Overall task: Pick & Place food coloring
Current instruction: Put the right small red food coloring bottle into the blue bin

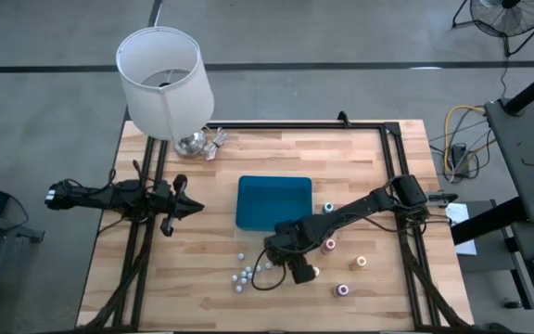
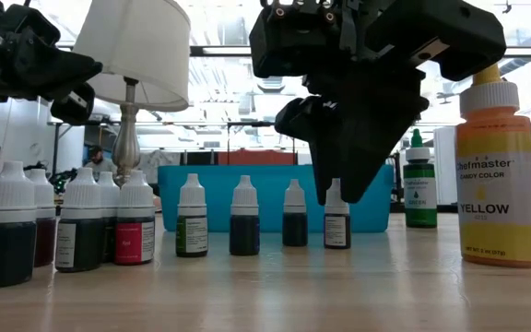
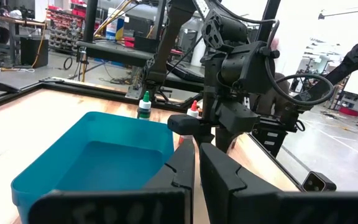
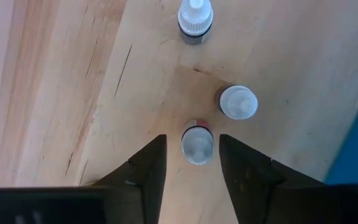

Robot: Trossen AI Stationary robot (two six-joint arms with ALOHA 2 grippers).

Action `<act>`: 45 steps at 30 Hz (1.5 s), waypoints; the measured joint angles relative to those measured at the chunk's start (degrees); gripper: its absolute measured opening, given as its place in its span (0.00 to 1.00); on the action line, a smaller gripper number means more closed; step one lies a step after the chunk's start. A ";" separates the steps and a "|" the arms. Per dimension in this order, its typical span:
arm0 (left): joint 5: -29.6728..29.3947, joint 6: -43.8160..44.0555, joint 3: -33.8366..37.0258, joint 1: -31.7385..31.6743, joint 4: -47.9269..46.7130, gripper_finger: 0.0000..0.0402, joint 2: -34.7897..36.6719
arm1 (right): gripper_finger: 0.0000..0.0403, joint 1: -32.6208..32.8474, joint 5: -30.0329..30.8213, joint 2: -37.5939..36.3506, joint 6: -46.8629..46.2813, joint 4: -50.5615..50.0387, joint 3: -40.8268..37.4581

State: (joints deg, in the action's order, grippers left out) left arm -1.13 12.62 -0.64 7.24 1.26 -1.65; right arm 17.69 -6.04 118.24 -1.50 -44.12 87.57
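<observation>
Coloured-top food coloring bottles stand upright on the table right of my right gripper: green, red, yellow, orange, pink. Small white-capped dropper bottles stand in a loose group nearer the table's near edge. My right gripper points straight down, open, its fingers on either side of one white-capped bottle with a gap on both sides. My left gripper hovers shut left of the blue tray.
Two more white-capped bottles stand close beyond the straddled one. A row of dropper bottles and a darker cluster show in the low view. A white-shaded lamp stands at the far left corner. Bare wood lies left of the tray.
</observation>
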 joint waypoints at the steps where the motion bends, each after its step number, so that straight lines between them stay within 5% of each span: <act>1: -0.02 0.00 0.00 0.00 0.00 0.00 0.00 | 0.32 0.00 0.00 0.00 0.00 0.00 0.00; 18: 0.00 0.00 0.00 0.00 0.00 0.00 0.00 | 0.13 -0.13 0.09 0.00 0.06 0.15 -0.02; 45: -0.02 0.00 0.00 -0.02 0.00 0.00 0.00 | 0.13 -0.16 0.09 -1.40 0.13 -1.16 0.15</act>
State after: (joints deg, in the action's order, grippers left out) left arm -1.15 12.62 -0.64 7.23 1.26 -1.65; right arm 17.54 -5.96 116.84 -1.37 -45.27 87.72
